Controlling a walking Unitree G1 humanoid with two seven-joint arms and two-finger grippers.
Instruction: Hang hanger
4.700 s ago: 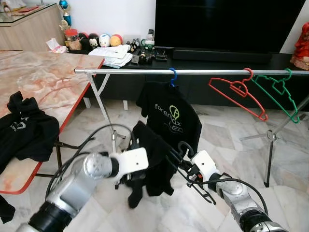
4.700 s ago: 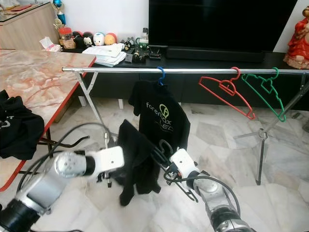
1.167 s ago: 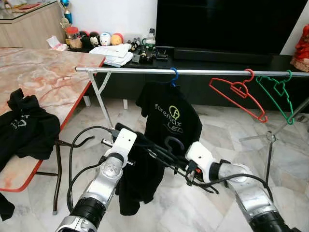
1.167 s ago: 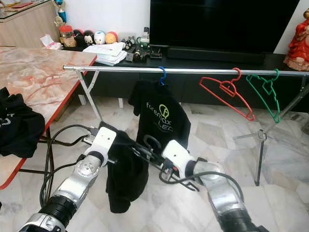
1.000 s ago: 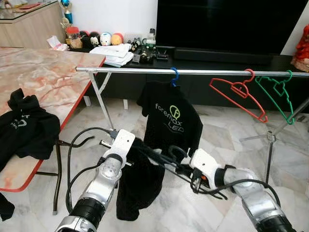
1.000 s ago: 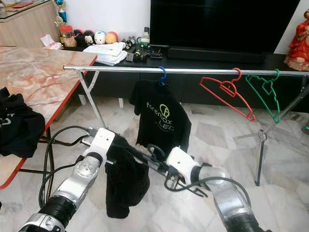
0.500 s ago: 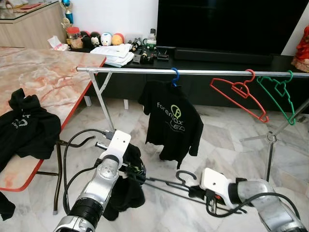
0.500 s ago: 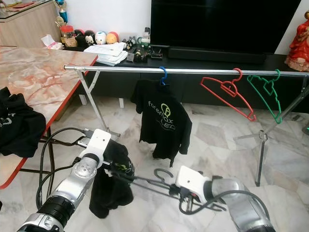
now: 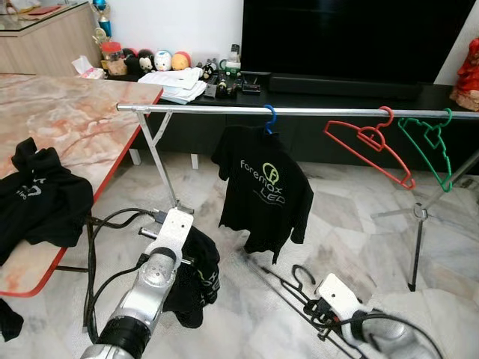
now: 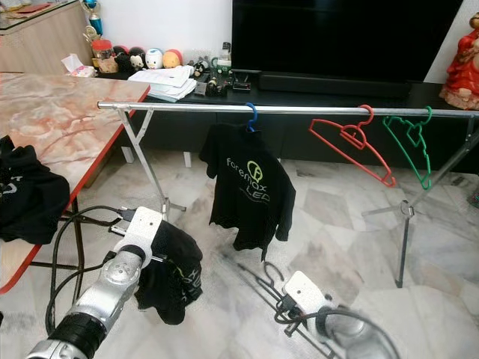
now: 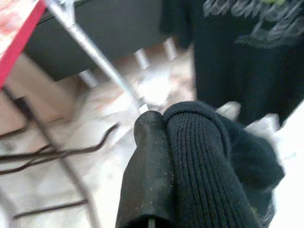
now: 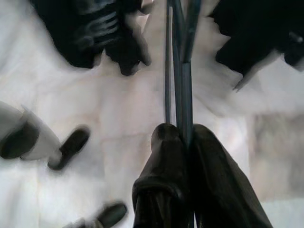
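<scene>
A black wire hanger (image 9: 296, 283) sits low at the right, and my right gripper (image 9: 322, 307) is shut on its wires (image 12: 183, 85), with both fingers (image 12: 164, 152) pressed against them. The hanger is bare and its hook points up. At the lower left, my left gripper (image 9: 187, 258) is shut on a bunched black shirt (image 9: 196, 280) that dangles above the floor. In the left wrist view, ribbed black cloth (image 11: 199, 161) lies against one finger (image 11: 147, 175). A steel rail (image 9: 314, 111) runs across at chest height.
On the rail hang a black printed T-shirt (image 9: 263, 187) on a blue hanger, a red hanger (image 9: 368, 143) and a green hanger (image 9: 428, 146). A marble table (image 9: 75, 112) with another black garment (image 9: 37, 198) stands at the left. A TV cabinet (image 9: 337, 90) is behind.
My right arm has dropped lower. The hanger has slid out of the black shirt, which is now bunched at my left gripper, while the right gripper carried the hanger down and right.
</scene>
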